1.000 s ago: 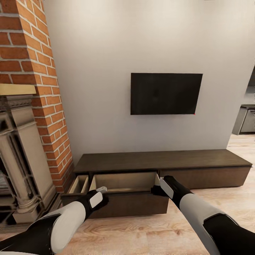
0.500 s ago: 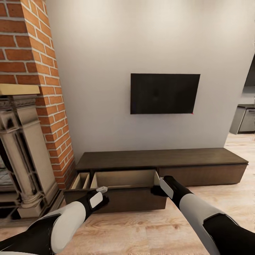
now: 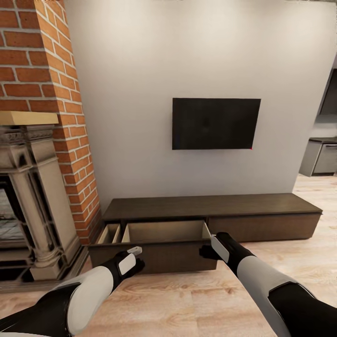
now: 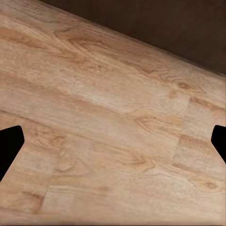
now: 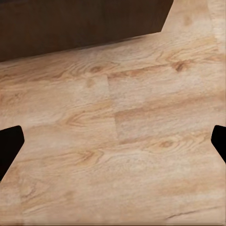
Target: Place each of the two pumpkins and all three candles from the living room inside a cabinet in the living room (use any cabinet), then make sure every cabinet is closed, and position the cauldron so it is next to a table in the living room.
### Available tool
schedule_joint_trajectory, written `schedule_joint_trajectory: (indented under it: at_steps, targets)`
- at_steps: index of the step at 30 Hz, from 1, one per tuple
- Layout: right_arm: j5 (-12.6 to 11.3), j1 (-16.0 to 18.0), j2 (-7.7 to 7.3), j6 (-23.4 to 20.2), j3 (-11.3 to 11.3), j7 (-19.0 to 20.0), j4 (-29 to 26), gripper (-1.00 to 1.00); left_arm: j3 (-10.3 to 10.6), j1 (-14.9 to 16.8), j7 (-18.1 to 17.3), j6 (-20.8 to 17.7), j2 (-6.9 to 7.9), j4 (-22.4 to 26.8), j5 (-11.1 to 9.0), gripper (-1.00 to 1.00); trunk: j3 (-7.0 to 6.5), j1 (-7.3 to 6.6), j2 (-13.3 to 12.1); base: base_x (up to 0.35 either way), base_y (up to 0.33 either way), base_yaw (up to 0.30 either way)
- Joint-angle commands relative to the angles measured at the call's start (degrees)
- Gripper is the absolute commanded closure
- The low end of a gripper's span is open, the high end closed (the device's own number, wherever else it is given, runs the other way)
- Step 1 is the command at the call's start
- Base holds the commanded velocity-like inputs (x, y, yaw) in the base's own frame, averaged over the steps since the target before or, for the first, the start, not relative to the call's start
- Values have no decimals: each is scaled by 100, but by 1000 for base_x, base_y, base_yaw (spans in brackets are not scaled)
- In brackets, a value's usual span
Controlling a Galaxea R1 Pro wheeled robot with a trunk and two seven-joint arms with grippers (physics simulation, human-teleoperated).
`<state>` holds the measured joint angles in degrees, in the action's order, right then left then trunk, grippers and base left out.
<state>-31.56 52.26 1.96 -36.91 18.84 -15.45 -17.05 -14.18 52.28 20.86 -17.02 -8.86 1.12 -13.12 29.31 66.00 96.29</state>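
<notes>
Cabinet (image 3: 213, 206) drawer (image 3: 159, 232) open at twelve o'clock: rigid, smooth, handleless, likely best pushed flat at its front. Left gripper (image 4: 113, 143) and right gripper (image 5: 113, 146) jaws spread wide, empty.

TV screen (image 3: 216, 123): blank black, no writing
Cabinet (image 3: 210, 217) below the TV: plain dark wood fronts, no label
Readable text: none anywhere
</notes>
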Motion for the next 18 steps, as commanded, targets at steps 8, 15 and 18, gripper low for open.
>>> schedule_joint_trajectory:
  at_steps: [8,15,18]
  targets:
    - [-61,3,-3,-19,41,-46,-9,-100,12,1,31,-21,-2,11,-59,-100,7,-2,4,-141,0,0]
    - [-59,3,-3,-18,36,-46,-9,-100,12,1,32,-21,2,13,-59,-100,7,-2,4,-20,0,0]
    - [-60,3,-3,-18,36,-46,-9,-100,12,1,32,-21,5,14,-59,-100,7,-2,4,-4,0,0]
